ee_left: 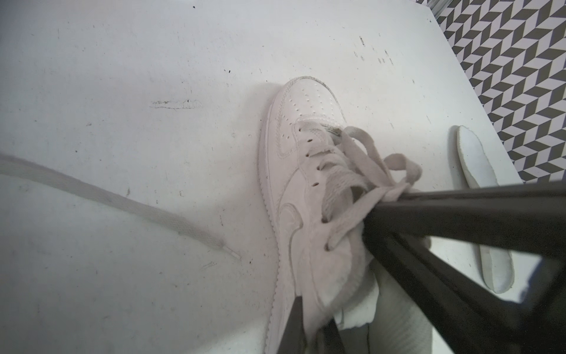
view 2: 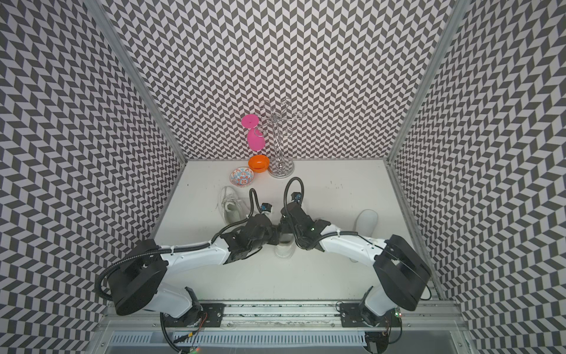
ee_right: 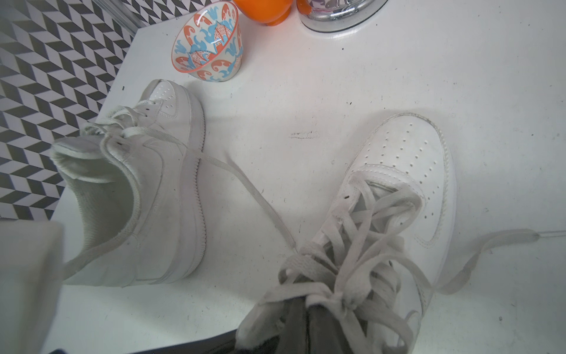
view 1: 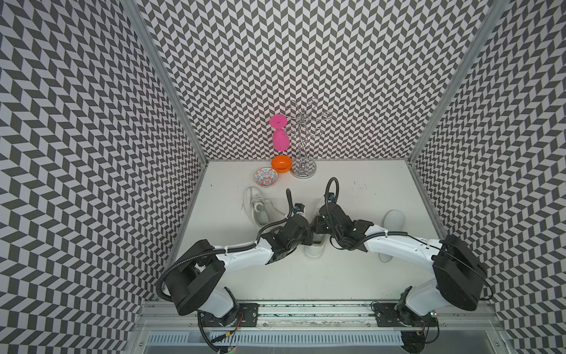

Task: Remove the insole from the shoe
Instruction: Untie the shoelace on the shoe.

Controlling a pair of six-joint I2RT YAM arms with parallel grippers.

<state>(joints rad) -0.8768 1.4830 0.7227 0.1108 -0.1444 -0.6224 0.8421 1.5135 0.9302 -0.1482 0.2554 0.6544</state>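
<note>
The white leather low-top sneaker (view 1: 315,250) stands on its sole at the middle of the white counter (view 1: 337,275), with the toe toward the back wall and the heel toward the arm bases. Its insole cannot be made out, because the mouth is crowded by loose grey-white laces (ee_right: 361,245) and by the fingers. Only a dark patch is seen inside the heel opening in both top views.

The left fingers (ee_left: 294,328) are pressed together on the shoe's side wall near the padded collar. The right fingers (ee_left: 444,214) are pressed together at their tips among the laces over the tongue. What is caught between them cannot be told.

A separate flat white insole (view 1: 393,220) lies on the counter at the robot's right, well apart from the held sneaker and partly covered by the right arm. A second white sneaker (view 1: 260,211) stands near on the left.

Behind it are noted:
- a small bowl patterned in orange and blue (view 1: 266,177);
- an orange plastic bowl (view 1: 281,164);
- a chrome wire stand (view 1: 303,171), with a pink plastic goblet (view 1: 280,138) hanging from it upside down.
</note>
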